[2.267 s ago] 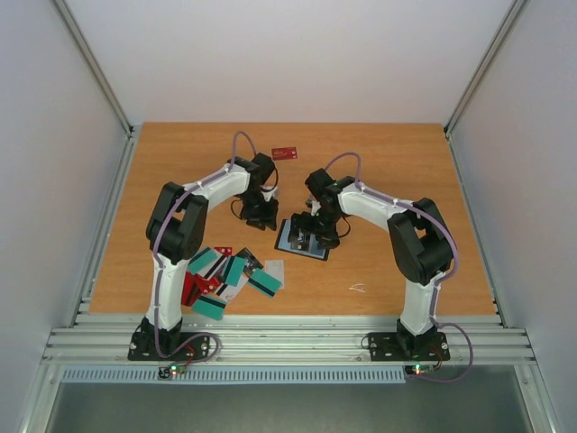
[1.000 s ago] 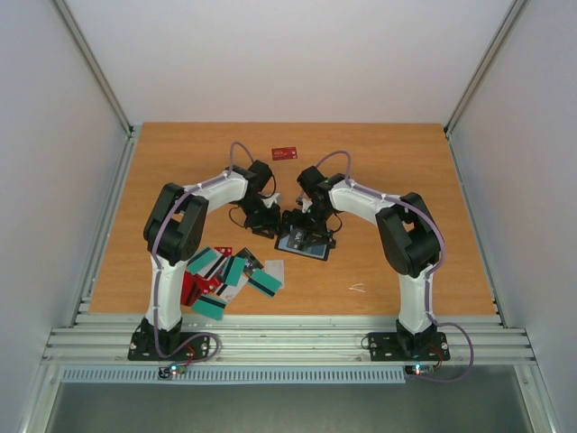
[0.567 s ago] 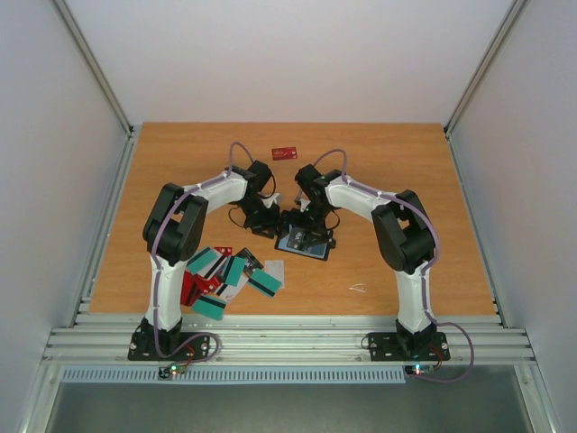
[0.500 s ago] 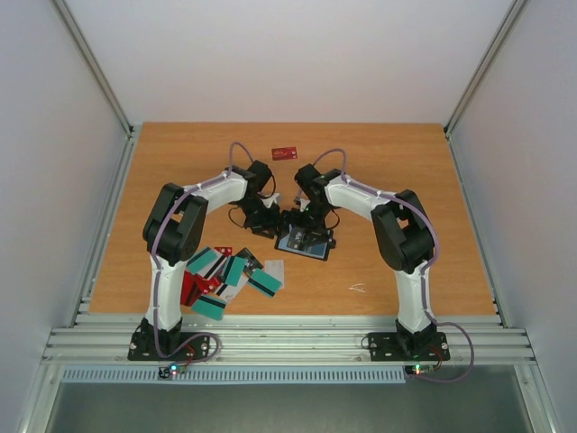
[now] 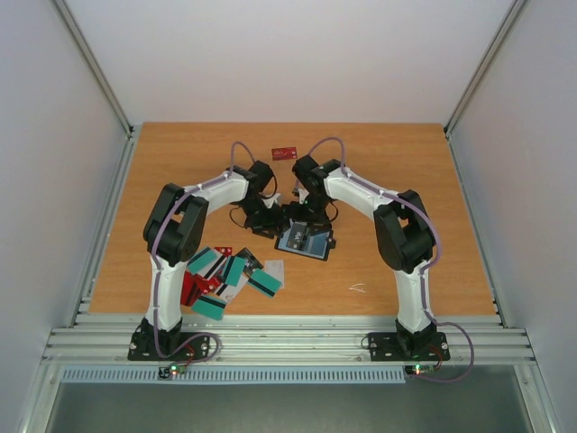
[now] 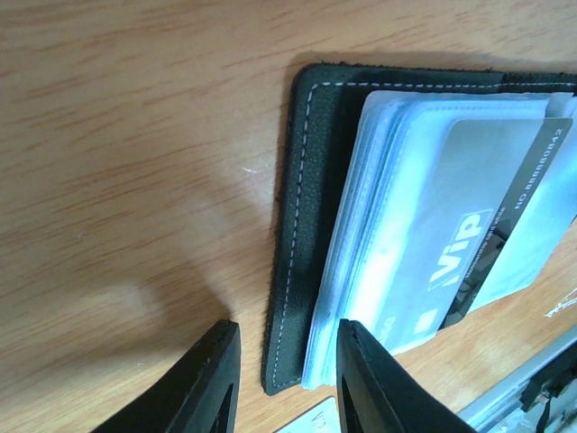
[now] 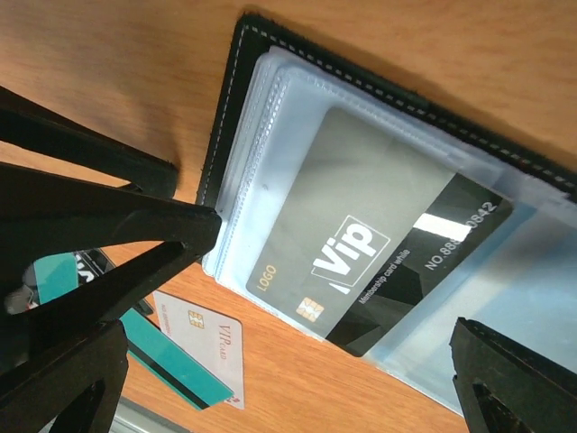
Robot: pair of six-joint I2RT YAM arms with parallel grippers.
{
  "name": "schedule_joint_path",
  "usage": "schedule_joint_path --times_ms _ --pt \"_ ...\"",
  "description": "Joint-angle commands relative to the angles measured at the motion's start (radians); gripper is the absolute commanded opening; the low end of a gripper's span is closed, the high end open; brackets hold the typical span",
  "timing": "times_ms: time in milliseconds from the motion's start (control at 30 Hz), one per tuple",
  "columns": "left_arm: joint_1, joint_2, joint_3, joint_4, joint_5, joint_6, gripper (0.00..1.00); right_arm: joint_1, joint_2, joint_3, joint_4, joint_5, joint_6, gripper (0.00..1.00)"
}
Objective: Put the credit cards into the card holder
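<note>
Card holder (image 5: 311,245) lay open and flat on the wooden counter (image 5: 180,171), black cover (image 6: 297,225) down, white stitching along its edge, pale blue clear sleeves (image 6: 397,225) facing up. A grey-black VIP card (image 7: 361,244) sat on the sleeves. Part of it looked dulled, as if under the clear plastic, and the rest showed darker.

You had the left arm (image 5: 212,185) low at one corner of the holder. Left jaws were narrow, with a gap between them: one jaw over bare wood just beside the cover, the other over the corner of the sleeves, the cover's corner between the two. You could not tell from either wrist view whether they touched the holder.

Your right arm (image 5: 361,191) hung over the holder from the other side. Right jaws stood wide apart, the VIP card and sleeves below them, nothing gripped.

The remaining credit cards (image 5: 225,275) lay in a loose overlapping pile of teal, red, black and white, on the side of the holder toward the left arm's base. A white card (image 7: 203,347) with a chip and a teal card (image 7: 167,361) lay nearest the holder's corner. One red card (image 5: 286,152) lay alone beyond the holder, well apart from it.
</note>
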Motion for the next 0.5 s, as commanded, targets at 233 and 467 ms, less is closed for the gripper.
schedule_joint_path --times_ms 233,467 --pt "0.016 0.029 0.06 -0.025 -0.088 0.014 0.32 0.006 0.099 0.106 -0.054 0.044 -0.024 0.99" --pt "0.015 0.062 0.061 -0.015 -0.055 0.024 0.32 0.008 0.127 0.101 -0.024 0.0 -0.014 0.99"
